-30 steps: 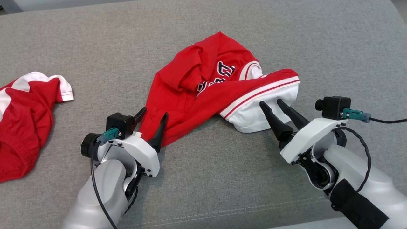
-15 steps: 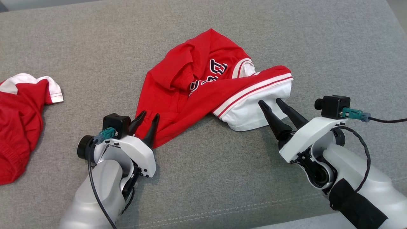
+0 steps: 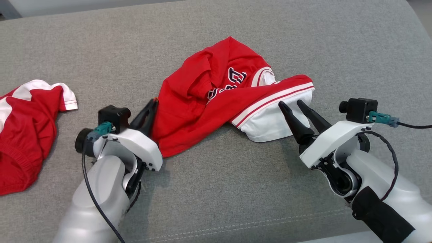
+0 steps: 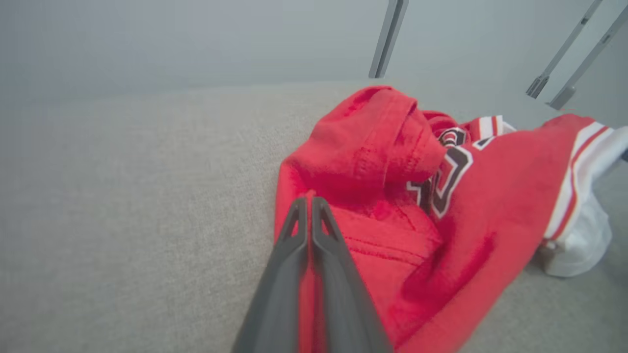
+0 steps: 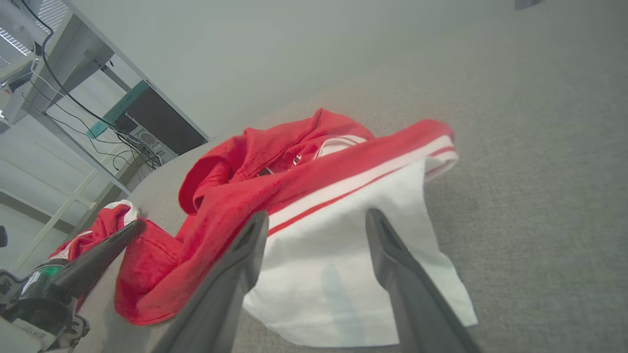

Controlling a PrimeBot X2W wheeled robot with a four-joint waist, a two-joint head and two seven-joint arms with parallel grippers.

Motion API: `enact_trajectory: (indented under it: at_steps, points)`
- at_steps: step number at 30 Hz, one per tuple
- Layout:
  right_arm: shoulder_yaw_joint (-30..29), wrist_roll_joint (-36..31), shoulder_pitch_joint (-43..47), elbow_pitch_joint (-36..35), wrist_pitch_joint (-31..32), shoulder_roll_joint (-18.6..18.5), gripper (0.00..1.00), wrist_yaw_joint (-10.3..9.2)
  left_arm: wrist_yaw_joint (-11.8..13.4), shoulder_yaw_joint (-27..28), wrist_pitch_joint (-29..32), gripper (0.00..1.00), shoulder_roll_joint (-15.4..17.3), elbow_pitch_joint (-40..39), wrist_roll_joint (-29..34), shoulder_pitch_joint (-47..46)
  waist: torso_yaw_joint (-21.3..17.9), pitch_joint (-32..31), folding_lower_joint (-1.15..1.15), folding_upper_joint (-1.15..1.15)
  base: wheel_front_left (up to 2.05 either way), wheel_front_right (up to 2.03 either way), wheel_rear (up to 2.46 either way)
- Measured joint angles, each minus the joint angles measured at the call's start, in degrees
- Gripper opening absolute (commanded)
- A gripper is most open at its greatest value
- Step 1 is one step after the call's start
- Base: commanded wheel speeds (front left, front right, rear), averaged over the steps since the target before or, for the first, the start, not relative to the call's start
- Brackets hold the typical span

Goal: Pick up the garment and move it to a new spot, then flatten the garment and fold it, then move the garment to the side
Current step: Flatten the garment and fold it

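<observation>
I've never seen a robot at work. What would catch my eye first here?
A crumpled red jersey with white trim lies in the middle of the grey cushion. The left gripper is pinched shut on its near edge, while the right gripper stands open at its white part. A second red and white garment lies at the far left.

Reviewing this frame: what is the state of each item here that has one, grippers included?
Left gripper: shut, pinching the garment's left red edge.
Right gripper: open, fingers spread over the white part, not gripping.
Garment: crumpled on the grey cushion, not flattened, not folded.
Second red garment: bunched in a heap at the far left, untouched.
</observation>
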Motion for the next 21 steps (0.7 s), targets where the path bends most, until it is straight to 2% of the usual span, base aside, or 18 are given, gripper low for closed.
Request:
enact_trajectory:
  at_steps: [8,14,21]
  points:
    - [-2.8,-1.0,1.9,0.1,0.0,-1.0,1.00,0.00,4.1,10.6,-0.1,0.00,0.7,-14.6,3.7,1.8,3.1,-1.6,0.00,0.00,0.00,0.00,0.00]
    - [-2.9,-1.1,4.0,0.2,0.0,-1.1,1.00,0.00,6.0,18.2,-0.1,0.00,0.5,-17.4,5.0,8.9,5.8,-3.1,0.00,0.00,0.00,0.00,0.00]
    - [-3.8,-1.1,7.2,0.3,0.0,-1.8,1.00,0.00,6.4,24.6,-0.1,0.00,-2.0,-18.3,5.8,15.4,7.2,-3.3,0.00,0.00,0.00,0.00,0.00]
